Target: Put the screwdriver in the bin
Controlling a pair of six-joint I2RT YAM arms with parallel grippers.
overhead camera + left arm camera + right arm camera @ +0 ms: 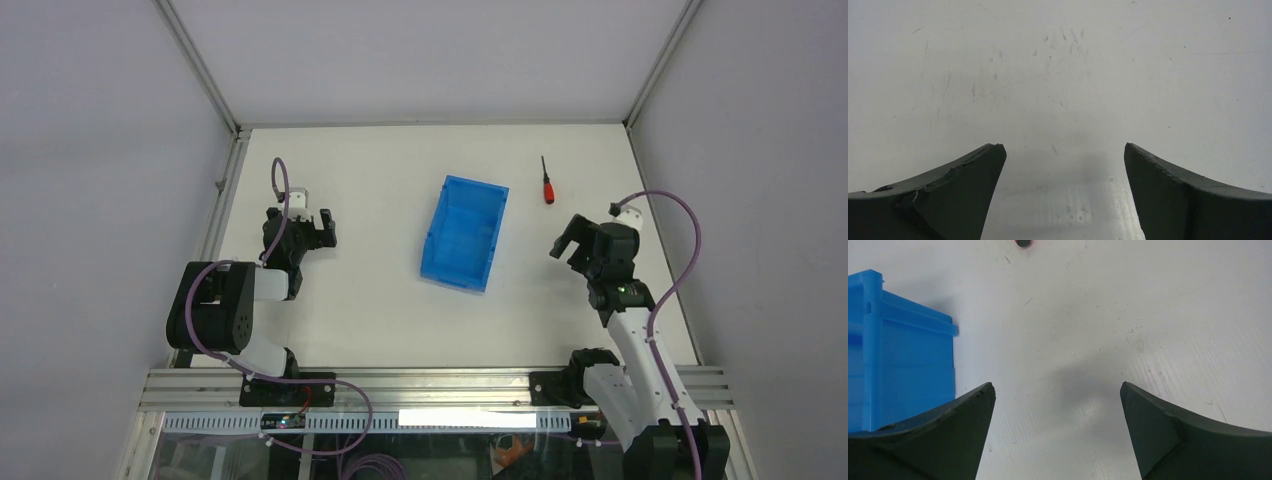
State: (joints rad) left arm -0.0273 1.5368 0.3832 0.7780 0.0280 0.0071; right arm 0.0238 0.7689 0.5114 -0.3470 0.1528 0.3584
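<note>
- The left fingers [948, 195] are spread wide with nothing between them; only bare, scratched counter [1058, 75] shows in the gap. In the top view they sit at centre left of the frame.
- The right fingers [948, 435] are spread just as wide and hold nothing. In the top view they sit at centre right of the frame.
- The counter is white and fills the middle of the top view, with grey walls on three sides.
- The bin [465, 235], bright blue and open side up, stands near the centre of the top view, slightly turned. It is between the two arms and apart from both. In the right wrist view its wall [913, 365] fills the left edge of the frame.
- The screwdriver [547, 183] lies flat on the counter at the upper right of the top view, red handle lower and black shaft pointing up the frame. It is outside the bin, to the right of the bin's upper end and not touching it, and just above the right fingers. In the right wrist view only a small dark and red bit shows at the top edge.
</note>
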